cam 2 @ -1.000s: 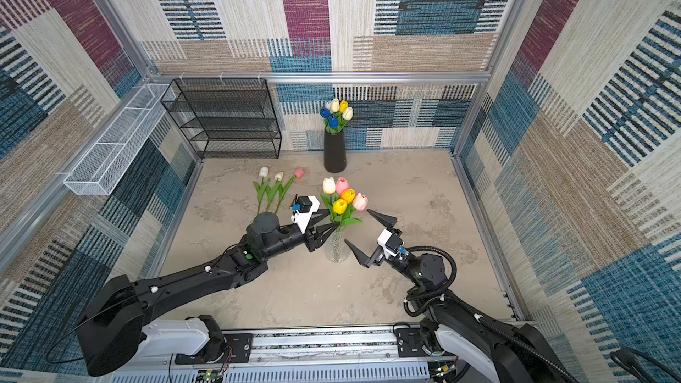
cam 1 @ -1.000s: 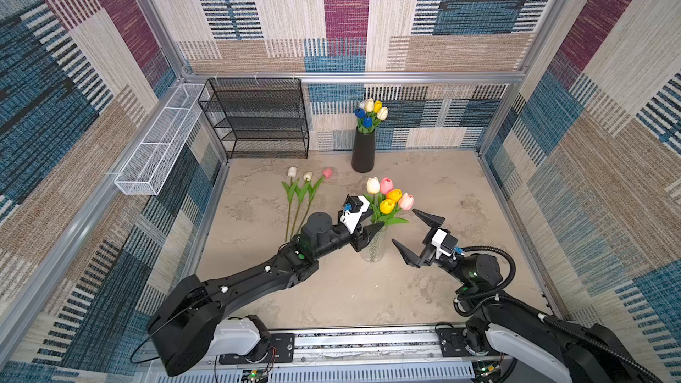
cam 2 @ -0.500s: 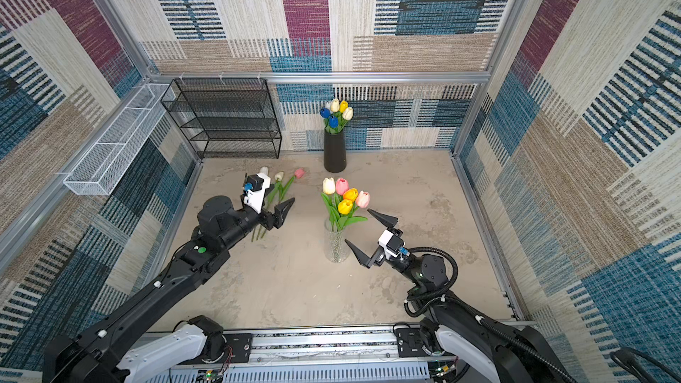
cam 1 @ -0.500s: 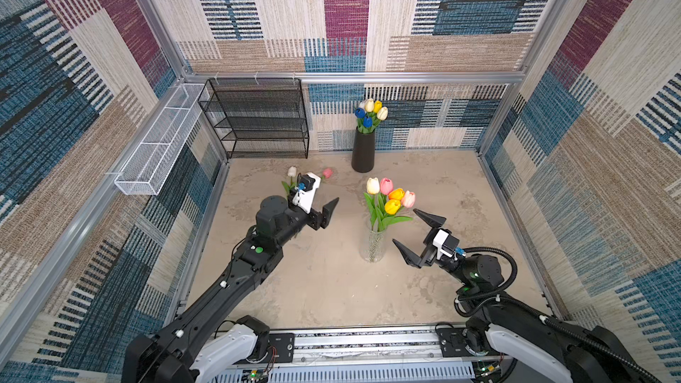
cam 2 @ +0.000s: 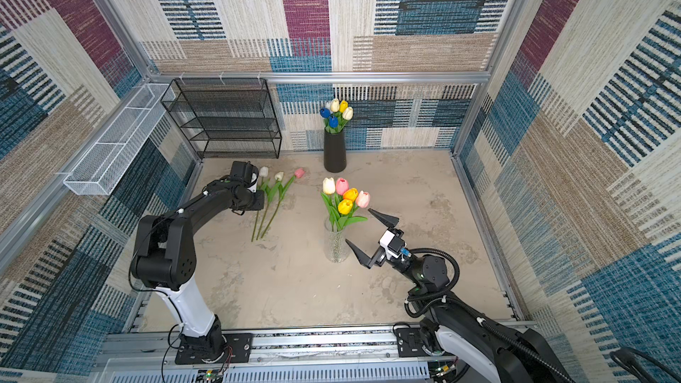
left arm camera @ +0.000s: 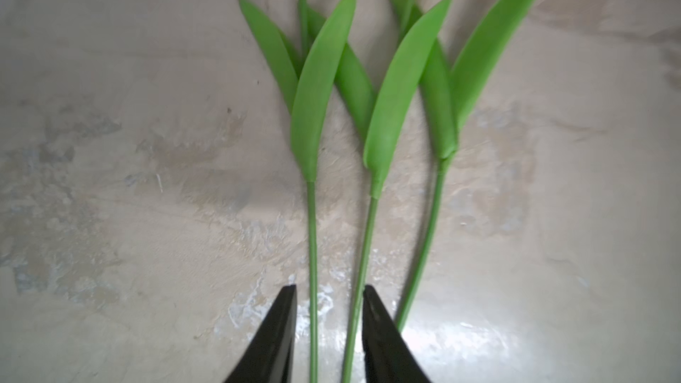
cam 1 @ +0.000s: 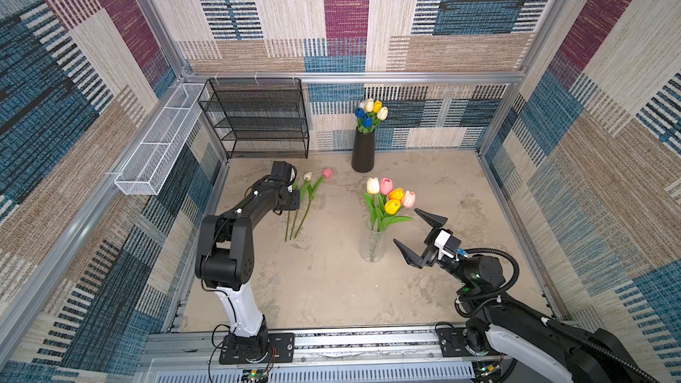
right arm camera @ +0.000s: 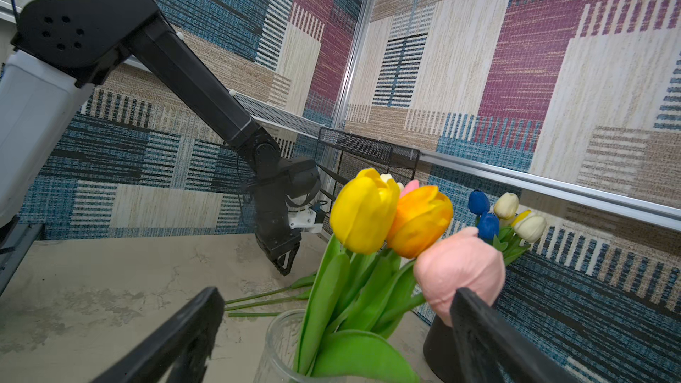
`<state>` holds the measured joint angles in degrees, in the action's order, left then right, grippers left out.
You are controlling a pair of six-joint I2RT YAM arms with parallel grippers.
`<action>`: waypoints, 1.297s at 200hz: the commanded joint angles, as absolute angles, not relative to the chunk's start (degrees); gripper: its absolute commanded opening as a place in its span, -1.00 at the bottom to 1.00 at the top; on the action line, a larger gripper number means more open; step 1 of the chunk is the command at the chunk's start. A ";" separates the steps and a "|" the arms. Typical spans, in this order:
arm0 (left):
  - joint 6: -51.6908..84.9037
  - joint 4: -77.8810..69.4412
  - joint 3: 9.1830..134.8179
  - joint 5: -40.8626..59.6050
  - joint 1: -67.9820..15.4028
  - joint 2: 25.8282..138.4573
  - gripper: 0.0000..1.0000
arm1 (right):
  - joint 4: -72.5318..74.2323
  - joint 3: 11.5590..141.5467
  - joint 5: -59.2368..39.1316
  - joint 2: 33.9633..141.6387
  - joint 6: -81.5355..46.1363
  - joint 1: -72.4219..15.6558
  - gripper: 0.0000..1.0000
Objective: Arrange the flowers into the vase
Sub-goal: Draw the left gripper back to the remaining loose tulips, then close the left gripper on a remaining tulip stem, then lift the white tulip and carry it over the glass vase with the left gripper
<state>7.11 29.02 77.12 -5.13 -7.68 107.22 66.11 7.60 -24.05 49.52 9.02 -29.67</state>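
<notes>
Three loose flowers lie side by side on the table at the back left, two white heads and a pink one. My left gripper points down over their stems, open, jaws narrowed around two thin green stems without pinching them; the third stem lies outside. The clear glass vase holds several tulips. My right gripper hovers wide open just right of it, holding nothing.
A black vase with blue, white and yellow tulips stands at the back wall. A black wire shelf fills the back left corner. A white wire basket hangs on the left wall.
My left arm swung away from the glass vase to the loose flowers at the back left and came down over their stems, its jaws narrowing. The right arm stayed put.
</notes>
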 commanded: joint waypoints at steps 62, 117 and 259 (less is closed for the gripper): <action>4.09 38.82 88.51 -6.60 -6.79 119.68 -0.28 | 66.91 7.65 -24.30 49.31 9.01 -29.84 1.00; 3.43 40.08 90.71 -8.15 -6.77 123.37 -0.53 | 66.76 7.69 -24.24 49.24 9.21 -29.79 1.00; 11.14 14.23 51.85 -3.52 -11.68 78.29 -1.00 | 67.65 7.53 -23.77 50.00 8.89 -29.79 1.00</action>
